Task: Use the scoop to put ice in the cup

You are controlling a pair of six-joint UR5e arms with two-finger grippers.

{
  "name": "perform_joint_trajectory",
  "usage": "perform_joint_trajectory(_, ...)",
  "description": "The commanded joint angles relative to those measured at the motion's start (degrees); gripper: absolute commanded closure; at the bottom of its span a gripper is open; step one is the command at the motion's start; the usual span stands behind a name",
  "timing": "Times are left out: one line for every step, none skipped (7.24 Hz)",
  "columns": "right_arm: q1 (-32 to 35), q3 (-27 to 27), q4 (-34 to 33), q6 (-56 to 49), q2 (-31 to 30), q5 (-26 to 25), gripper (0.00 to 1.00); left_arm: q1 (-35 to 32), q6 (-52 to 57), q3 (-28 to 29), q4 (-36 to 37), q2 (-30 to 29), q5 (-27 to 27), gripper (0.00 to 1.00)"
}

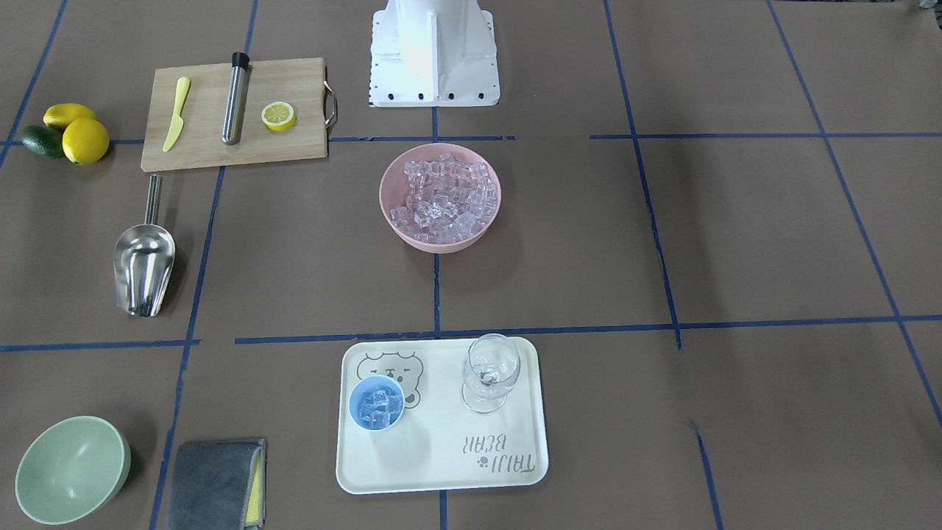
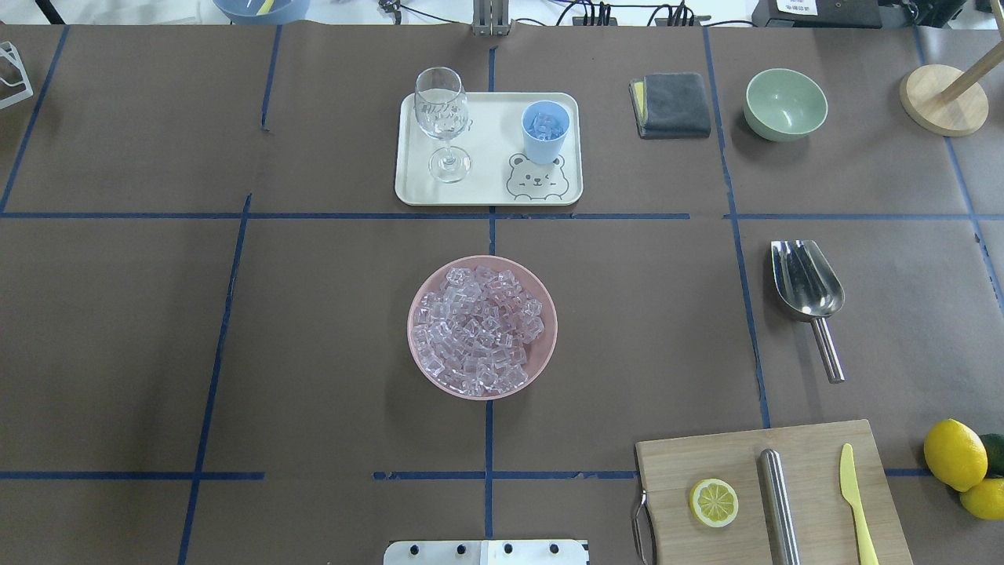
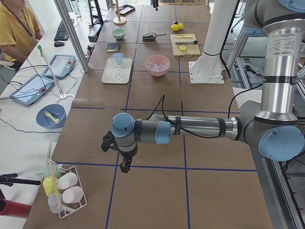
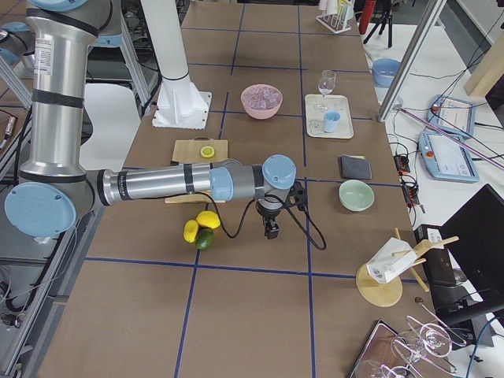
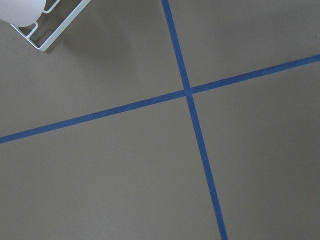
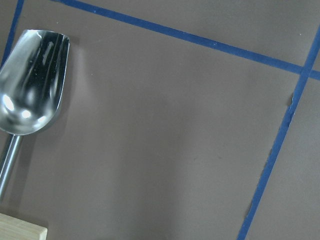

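The ice (image 2: 480, 328) fills a pink bowl (image 2: 420, 357) at the table's middle. The light-blue cup (image 2: 545, 129) stands on a white tray (image 2: 486, 192) and holds a few ice cubes (image 1: 379, 405). The steel scoop (image 2: 808, 290) lies flat and empty on the table at the robot's right; it also shows in the right wrist view (image 6: 30, 85). My left gripper (image 3: 125, 167) hangs over bare table far to the left. My right gripper (image 4: 272, 231) hangs far to the right, beyond the scoop. Both show only in side views, so I cannot tell whether they are open or shut.
A wine glass (image 2: 441, 118) stands on the tray beside the cup. A grey cloth (image 2: 673, 103) and a pale-green bowl (image 2: 786, 103) lie right of the tray. A cutting board (image 2: 816, 455) holds a lemon half, a steel cylinder and a yellow knife. Lemons (image 2: 955, 455) lie beside it.
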Motion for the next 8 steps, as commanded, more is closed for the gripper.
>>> perform_joint_trajectory(0.5,0.4,-5.2,0.2,3.6,-0.5,0.0,0.0,-4.6,-1.7,0.3,-0.9,-1.0,0.0)
perform_joint_trajectory(1.5,1.4,-6.0,0.5,4.5,-1.6,0.0,0.0,-5.6,-1.8,1.6,-0.7,-0.9,0.0)
perform_joint_trajectory(1.7,1.4,-5.6,0.5,4.4,-1.6,0.0,-0.8,-6.8,-3.7,6.8,-0.9,-0.6,0.0)
perform_joint_trajectory(1.8,1.2,-5.8,0.5,4.7,-1.7,0.0,-1.2,-6.7,-6.4,8.5,-0.7,-0.3,0.0)
perform_joint_trajectory(1.8,1.2,-5.7,0.8,3.6,-1.9,0.0,-1.1,-6.2,-6.5,8.4,-0.1,-0.1,0.0)
perform_joint_trajectory(1.8,1.5,-6.3,3.1,4.7,-2.8,0.0,-1.2,-6.0,-6.5,8.2,0.2,-0.2,0.0)
perform_joint_trajectory(1.8,1.9,-6.0,6.1,3.9,-3.6,0.0,-1.1,-6.0,-6.2,8.5,-0.5,-0.1,0.0)
perform_joint_trajectory(1.8,1.9,-6.2,6.3,3.8,-4.1,0.0,-1.1,-6.1,-5.5,8.4,-0.3,-0.2,0.0)
